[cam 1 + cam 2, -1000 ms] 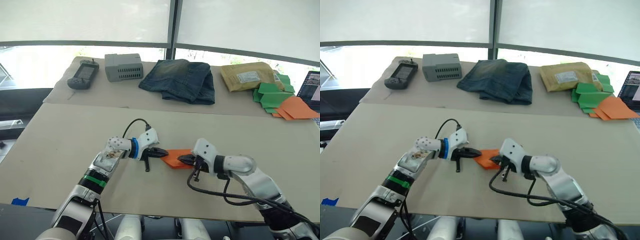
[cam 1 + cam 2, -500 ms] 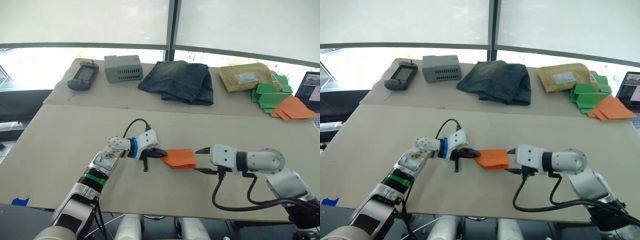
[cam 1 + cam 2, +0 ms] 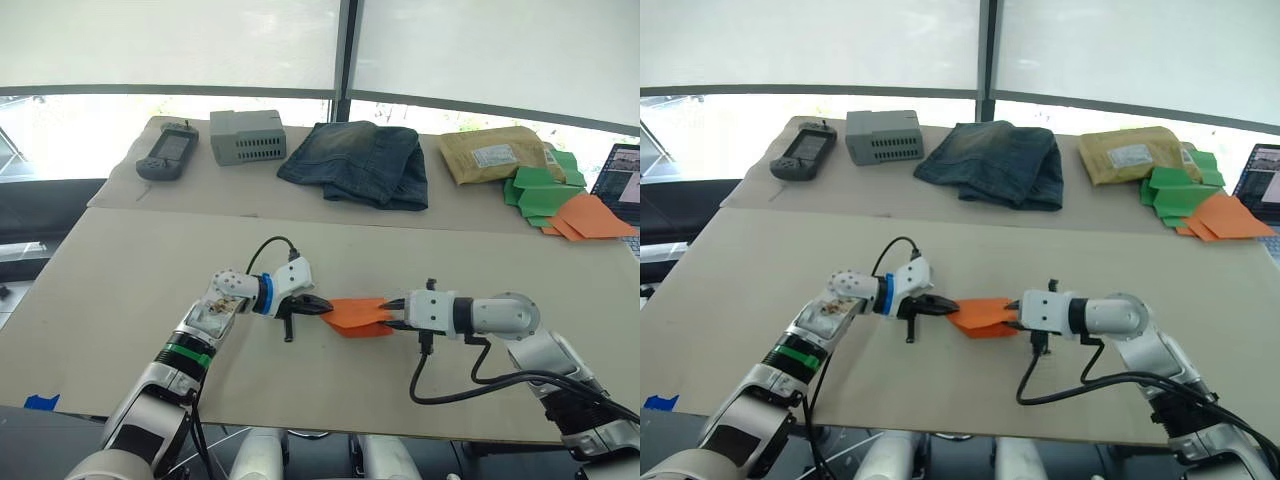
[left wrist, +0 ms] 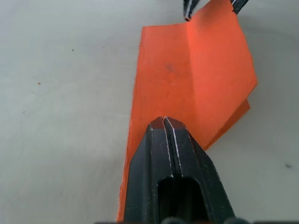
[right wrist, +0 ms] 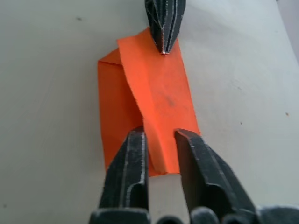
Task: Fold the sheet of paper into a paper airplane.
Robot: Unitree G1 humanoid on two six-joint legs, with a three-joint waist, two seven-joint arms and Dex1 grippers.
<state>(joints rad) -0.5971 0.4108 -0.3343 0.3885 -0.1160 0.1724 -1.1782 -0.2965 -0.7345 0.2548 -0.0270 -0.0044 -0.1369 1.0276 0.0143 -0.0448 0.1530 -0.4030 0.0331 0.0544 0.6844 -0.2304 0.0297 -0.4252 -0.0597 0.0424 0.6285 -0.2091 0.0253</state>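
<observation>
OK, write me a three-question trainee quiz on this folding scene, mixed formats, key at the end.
1. True or false: the left hand is shut on the sheet of paper.
2. Multiple choice: how do the right hand's fingers stand? A) wide apart, away from the paper B) open, straddling a raised fold at the paper's edge C) shut on a green shape
3. Fill in: at the far side of the table, between the grey box and the padded envelope, lies a folded pair of ____.

Key: 1 true. 2 B, as the right hand shows. 3 jeans.
</observation>
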